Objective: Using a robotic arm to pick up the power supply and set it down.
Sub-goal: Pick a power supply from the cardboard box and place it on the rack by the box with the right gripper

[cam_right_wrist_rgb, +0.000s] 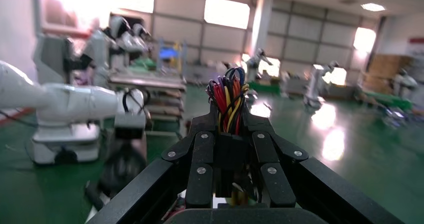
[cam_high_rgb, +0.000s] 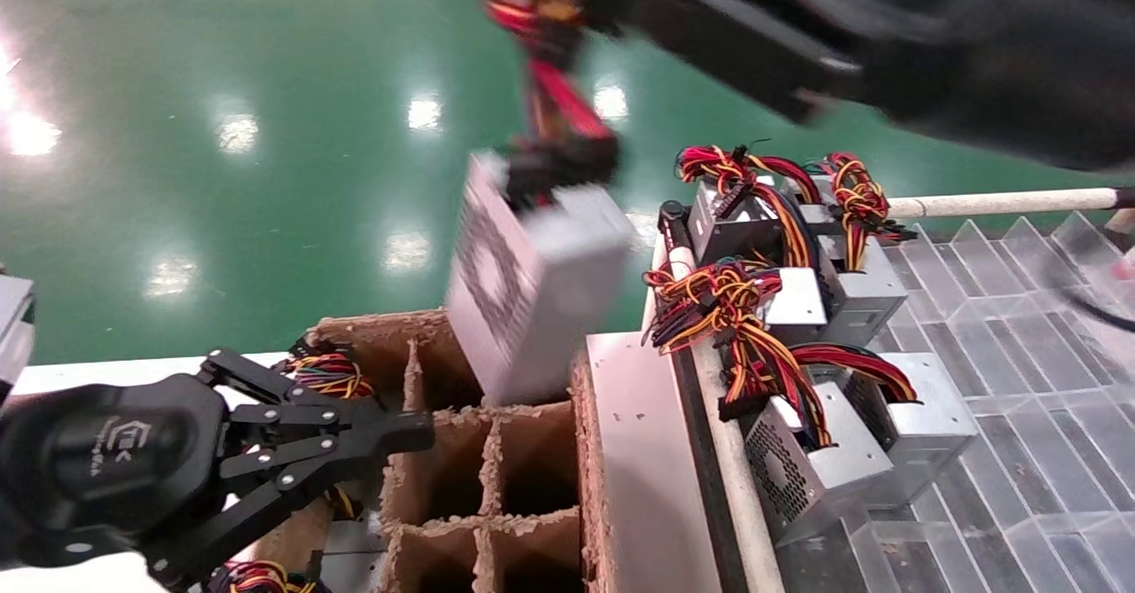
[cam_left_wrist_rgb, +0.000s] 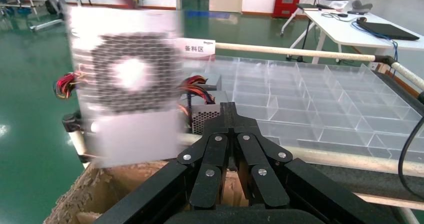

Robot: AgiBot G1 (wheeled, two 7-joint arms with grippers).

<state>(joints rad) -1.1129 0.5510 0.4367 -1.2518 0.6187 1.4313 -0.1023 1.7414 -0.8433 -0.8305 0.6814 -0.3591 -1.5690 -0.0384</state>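
Hanging at mid-frame in the head view, the power supply (cam_high_rgb: 532, 283) is carried by its wire bundle (cam_high_rgb: 550, 88) above the cardboard divider box (cam_high_rgb: 483, 478); a swing against a divider could be caused. The left gripper (cam_left_wrist_rgb: 229, 115) is seen pressed together, idle. In both the head view and the right wrist view the right gripper (cam_right_wrist_rgb: 229, 121) is shown pinching the wires.

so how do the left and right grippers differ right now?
Right gripper is up high with its jaws shut on the wire bundle of a power supply hanging tilted over the cardboard divider box. Left gripper sits low over that box, jaws shut on nothing. The right one carries a load; the left looks idle. Both are the same black linkage-finger type.
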